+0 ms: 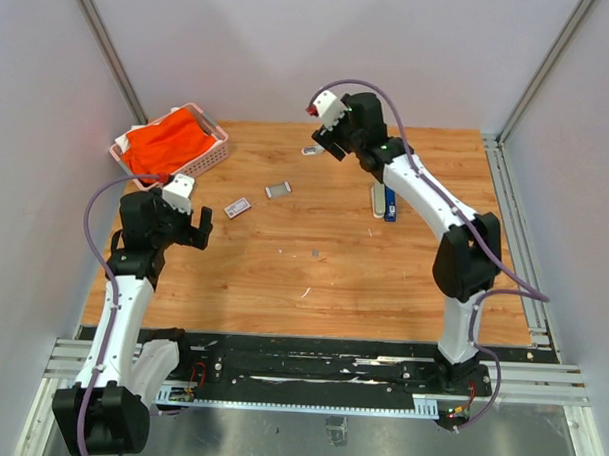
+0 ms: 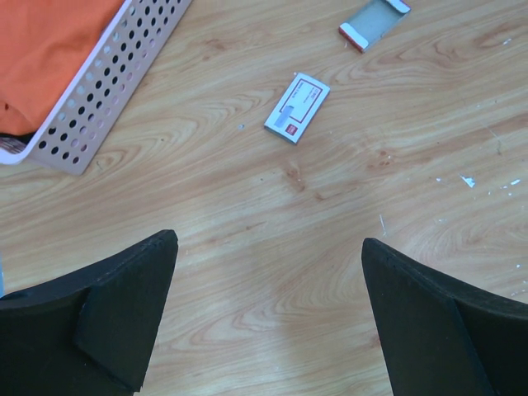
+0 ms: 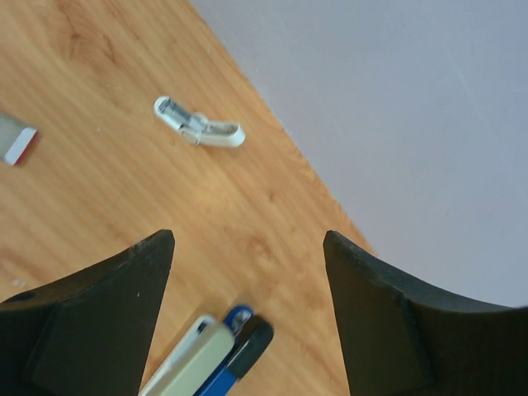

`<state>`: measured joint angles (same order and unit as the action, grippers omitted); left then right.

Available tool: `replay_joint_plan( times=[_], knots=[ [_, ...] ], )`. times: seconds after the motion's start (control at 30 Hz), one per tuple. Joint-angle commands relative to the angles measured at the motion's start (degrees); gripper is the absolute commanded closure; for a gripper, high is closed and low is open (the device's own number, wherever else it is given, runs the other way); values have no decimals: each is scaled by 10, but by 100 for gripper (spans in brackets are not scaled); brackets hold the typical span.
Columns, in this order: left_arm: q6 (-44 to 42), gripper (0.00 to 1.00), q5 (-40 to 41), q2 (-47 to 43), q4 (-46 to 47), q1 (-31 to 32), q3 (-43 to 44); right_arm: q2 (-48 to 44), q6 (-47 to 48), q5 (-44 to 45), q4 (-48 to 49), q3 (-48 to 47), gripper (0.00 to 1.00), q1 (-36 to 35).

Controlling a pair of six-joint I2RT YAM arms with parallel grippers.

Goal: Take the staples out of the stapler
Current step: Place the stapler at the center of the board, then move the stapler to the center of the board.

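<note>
The stapler (image 1: 383, 201), blue and off-white with a black tip, lies flat on the wooden table at the right-centre. Its end shows in the right wrist view (image 3: 210, 355), low between my fingers. My right gripper (image 1: 325, 144) (image 3: 247, 239) is open and empty, raised above the far part of the table, beyond and left of the stapler. My left gripper (image 1: 201, 226) (image 2: 268, 239) is open and empty above bare wood at the left. A tiny grey strip (image 1: 315, 253) at mid-table looks like staples; it is too small to be sure.
A pink basket (image 1: 215, 155) (image 2: 99, 91) holding orange cloth stands at the back left. A small white box with a red label (image 1: 237, 208) (image 2: 297, 107) and a grey piece with red ends (image 1: 277, 189) (image 2: 373, 21) lie mid-table. A small white tool (image 1: 312, 150) (image 3: 198, 130) lies near the back wall.
</note>
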<state>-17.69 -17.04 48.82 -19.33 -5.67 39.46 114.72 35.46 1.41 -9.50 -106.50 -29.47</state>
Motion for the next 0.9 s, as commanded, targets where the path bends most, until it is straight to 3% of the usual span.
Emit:
replay_joint_plan(
  times=[0.0,0.4,0.87],
  knots=[
    [3,2,-22,-22,8,-5,0,-68,-152,-17,-60,94,25,32],
    [3,2,-49,-47,-2,-4,0,-116,-344,-20,-34,238,28,123],
    [1,2,-60,-46,1,-4,-4,-70,-360,-13,-38,231,38,117]
  ],
)
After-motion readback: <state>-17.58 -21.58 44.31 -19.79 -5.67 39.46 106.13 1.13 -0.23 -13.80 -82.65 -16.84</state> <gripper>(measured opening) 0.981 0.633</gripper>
